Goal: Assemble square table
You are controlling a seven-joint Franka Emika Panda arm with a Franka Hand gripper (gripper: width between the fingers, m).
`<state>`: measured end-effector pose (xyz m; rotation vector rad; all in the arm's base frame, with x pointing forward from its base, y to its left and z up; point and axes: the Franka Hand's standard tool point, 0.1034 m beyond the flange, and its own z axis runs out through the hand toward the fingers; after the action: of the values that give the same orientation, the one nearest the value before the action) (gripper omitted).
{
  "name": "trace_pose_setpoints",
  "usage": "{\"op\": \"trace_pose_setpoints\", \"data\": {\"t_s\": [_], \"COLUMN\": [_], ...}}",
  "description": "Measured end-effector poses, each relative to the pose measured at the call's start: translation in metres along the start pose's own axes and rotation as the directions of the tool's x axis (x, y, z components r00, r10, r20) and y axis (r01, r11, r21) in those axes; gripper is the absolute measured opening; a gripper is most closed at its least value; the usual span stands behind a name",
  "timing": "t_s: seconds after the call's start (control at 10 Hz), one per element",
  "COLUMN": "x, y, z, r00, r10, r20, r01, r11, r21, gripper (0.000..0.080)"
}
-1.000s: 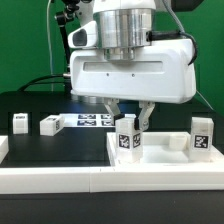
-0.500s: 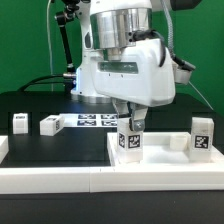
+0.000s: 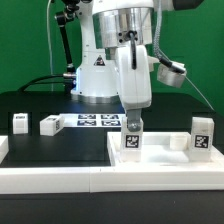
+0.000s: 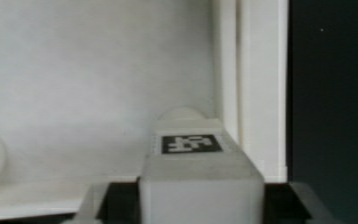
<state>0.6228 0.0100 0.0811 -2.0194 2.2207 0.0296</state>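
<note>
The square table's white slab (image 3: 165,152) lies flat at the exterior view's right. One white tagged leg (image 3: 131,138) stands upright on its near left part, and my gripper (image 3: 131,126) is shut on that leg from above. In the wrist view the leg (image 4: 202,165) fills the space between my dark fingers (image 4: 115,200), tag facing the camera, with the slab (image 4: 87,80) beneath. A second leg (image 3: 202,138) stands upright on the slab's right side. Two more legs (image 3: 19,122) (image 3: 49,124) sit on the black table at the left.
The marker board (image 3: 95,120) lies on the black table behind the slab, between the loose legs and the arm's base. A long white rail (image 3: 60,178) borders the front edge. Green backdrop and cables stand behind the arm.
The hand has turned about its vertical axis, from broadside to edge-on toward the exterior camera, with the leg still gripped on the slab. The other legs have not moved.
</note>
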Motion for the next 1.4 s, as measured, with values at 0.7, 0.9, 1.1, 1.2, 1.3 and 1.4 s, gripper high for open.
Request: {"op": "trace_pose_setpoints", "data": {"t_s": [0.7, 0.9, 1.1, 1.2, 1.3, 1.4], "x": [-0.0006, -0.0021, -0.0018, -0.0016, -0.0016, -0.0018], "y": [0.0018, 0.0032, 0.0032, 0.0032, 0.0032, 0.0031], "z": [0.0014, 0.0034, 0.0035, 0.0035, 0.0036, 0.0033], "r00": [1.000, 0.992, 0.951, 0.914, 0.895, 0.877], "r10": [0.024, -0.128, -0.309, -0.406, -0.445, -0.480], "r20": [0.000, 0.003, 0.008, 0.010, 0.011, 0.013], "r01": [-0.024, 0.128, 0.309, 0.406, 0.445, 0.480], "r11": [1.000, 0.991, 0.951, 0.914, 0.895, 0.877], "r21": [-0.018, -0.025, -0.024, -0.023, -0.023, -0.022], "gripper": [0.0539, 0.0644, 0.0649, 0.0648, 0.0648, 0.0648]}}
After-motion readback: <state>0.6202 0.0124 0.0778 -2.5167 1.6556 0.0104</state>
